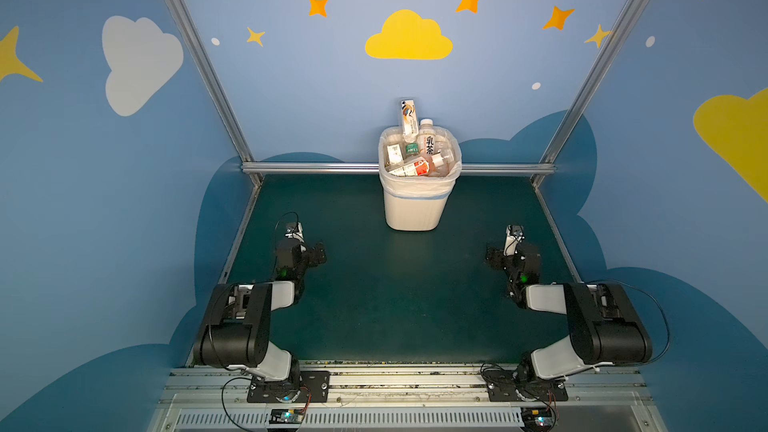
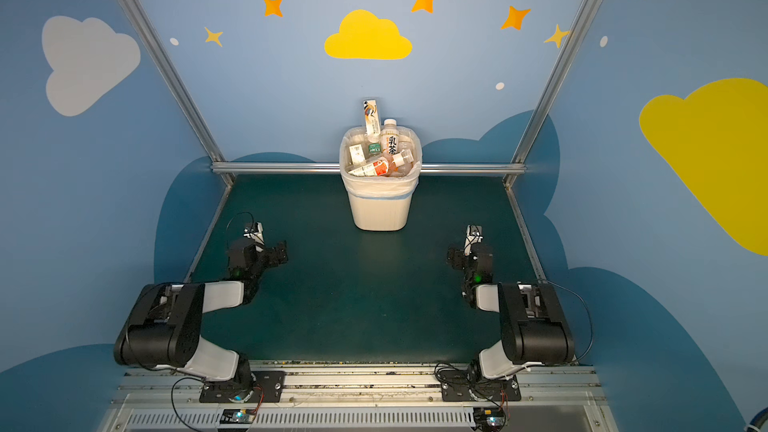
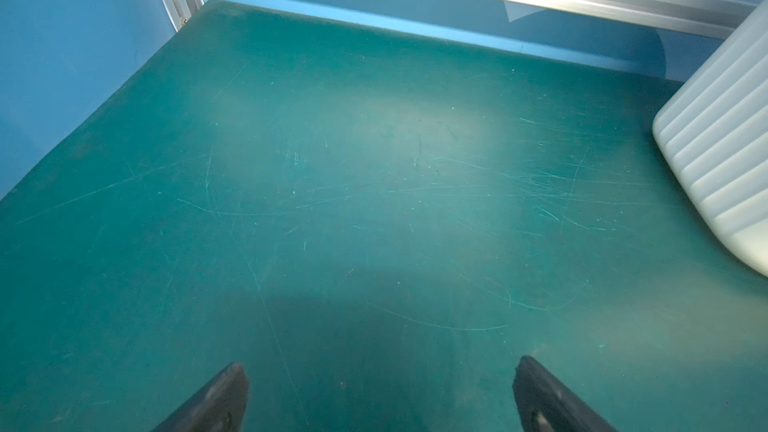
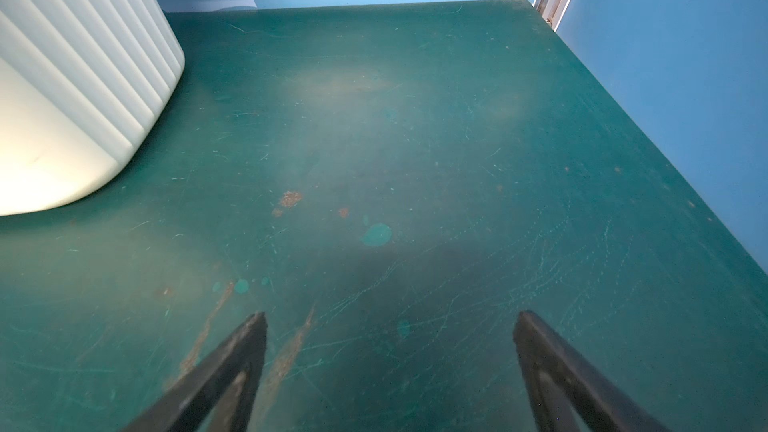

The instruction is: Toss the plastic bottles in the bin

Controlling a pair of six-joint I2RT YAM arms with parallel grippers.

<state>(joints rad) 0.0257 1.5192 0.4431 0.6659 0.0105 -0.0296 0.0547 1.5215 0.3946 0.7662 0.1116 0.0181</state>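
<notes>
The cream-white bin (image 1: 411, 209) (image 2: 380, 211) stands on the green mat at the back middle, with a thin bag folded over its rim. Several plastic bottles (image 1: 419, 155) (image 2: 380, 155) fill it, and a tall one (image 1: 409, 118) and a white-capped one (image 1: 428, 141) stick up above the rim. No bottle lies on the mat in any view. My left gripper (image 1: 316, 253) (image 2: 278, 251) (image 3: 380, 371) is open and empty over bare mat, left of and nearer than the bin (image 3: 723, 151). My right gripper (image 1: 494, 257) (image 2: 455, 257) (image 4: 390, 322) is open and empty on the other side of the bin (image 4: 75, 76).
The green mat (image 1: 395, 292) is scratched and stained. An aluminium rail (image 1: 311, 167) runs along its back edge, with slanted frame posts (image 1: 199, 56) at both back corners. Blue painted walls close in the left, right and back sides.
</notes>
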